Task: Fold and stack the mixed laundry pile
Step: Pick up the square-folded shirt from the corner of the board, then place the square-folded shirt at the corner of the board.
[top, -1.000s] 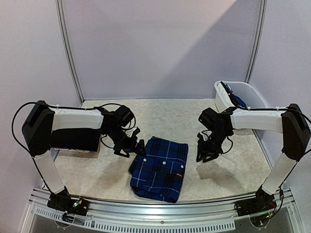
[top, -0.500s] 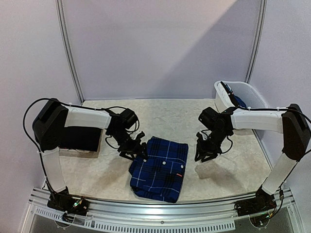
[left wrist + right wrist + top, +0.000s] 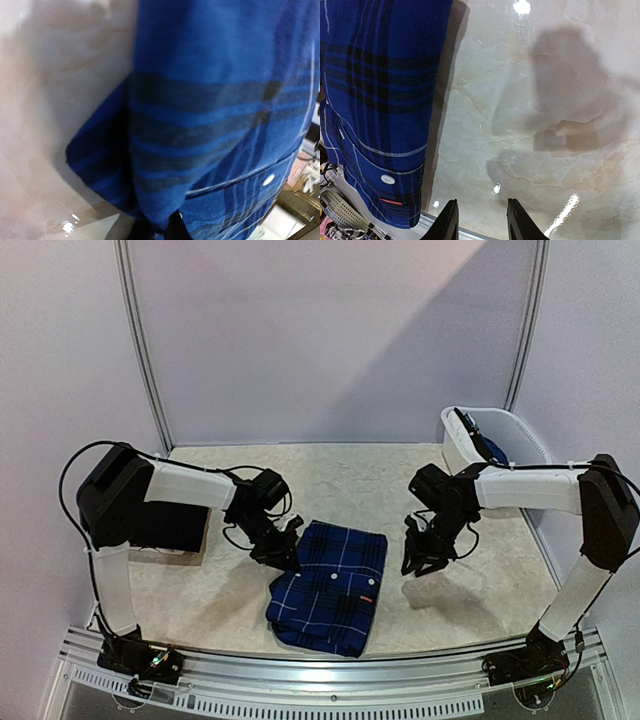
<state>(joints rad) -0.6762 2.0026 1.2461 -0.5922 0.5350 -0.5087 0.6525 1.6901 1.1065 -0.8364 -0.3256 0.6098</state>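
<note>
Blue plaid shirt [image 3: 330, 585] lies as a folded rectangle on the table [image 3: 340, 480], left of the white basket [image 3: 455, 448] and nearer the arm bases than the basket is. The left gripper [image 3: 287, 552] is at the middle of the shirt's left edge, on the side away from the basket. In the left wrist view its jaws are pinched together on a bunched edge of the cloth, which drapes away from them. The right gripper [image 3: 418, 562] hangs between the shirt and the basket above bare tabletop. Its fingers [image 3: 449, 220] stand parted with nothing between them. A dark folded garment [image 3: 170, 530] sits farther again from the basket, partly under the left arm, and it looks like the start of the stack.

The step in hand seems to be carrying or dragging the folded shirt away from the basket towards that dark garment. A one-edge hold risks peeling off only the top layer and undoing the fold. It would help to check that every layer is in the pinch, then raise the edge only slightly. The right gripper would do well to take the corner nearest the basket so both ends travel together and the rectangle stays square. A slow, low move keeps the cloth from swinging.
</note>
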